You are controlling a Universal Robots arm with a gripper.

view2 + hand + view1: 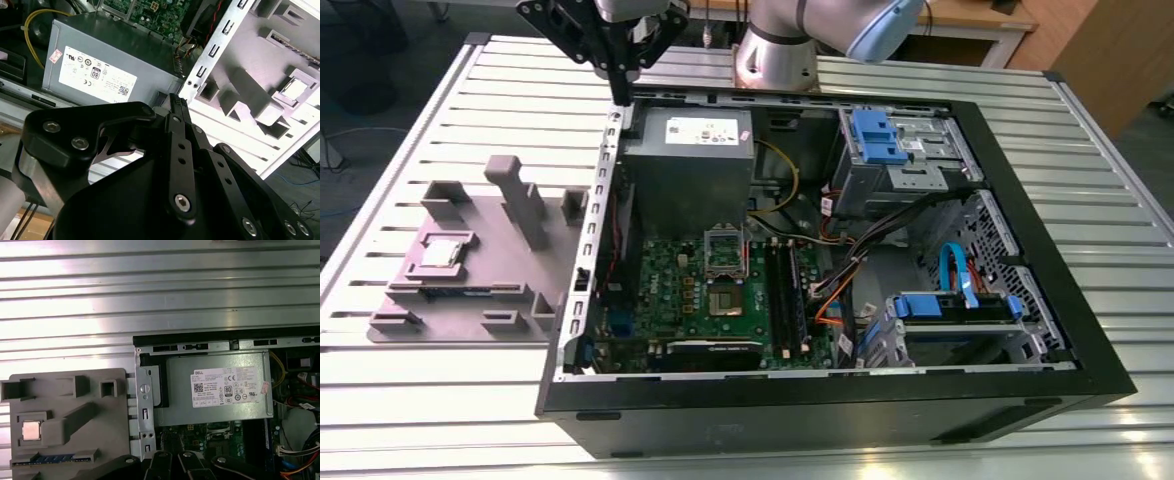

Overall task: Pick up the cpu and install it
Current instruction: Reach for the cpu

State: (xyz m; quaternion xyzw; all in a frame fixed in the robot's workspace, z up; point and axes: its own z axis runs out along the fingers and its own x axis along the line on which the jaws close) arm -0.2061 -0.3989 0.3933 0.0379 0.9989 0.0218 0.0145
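Observation:
The cpu [443, 252] is a small silvery square lying flat in a recess of the grey holder block [480, 290], on the exterior view's left, outside the computer case. Both wrist views show the cpu [295, 90] [31, 430] on that block. My gripper [624, 95] hangs above the case's far corner beside the grey power-supply box [687, 165], well away from the cpu. Its black fingers [176, 102] are shut together with nothing between them. On the green motherboard [674, 290], the metal-framed socket [724, 298] lies with its frame lifted.
The open black computer case [1067, 330] takes up the middle of the slatted metal table [427, 120]. Inside are memory sticks [785, 290], loose cables [854, 270] and blue-tabbed drive bays [954, 300]. Upright pegs [520, 205] rise from the holder block.

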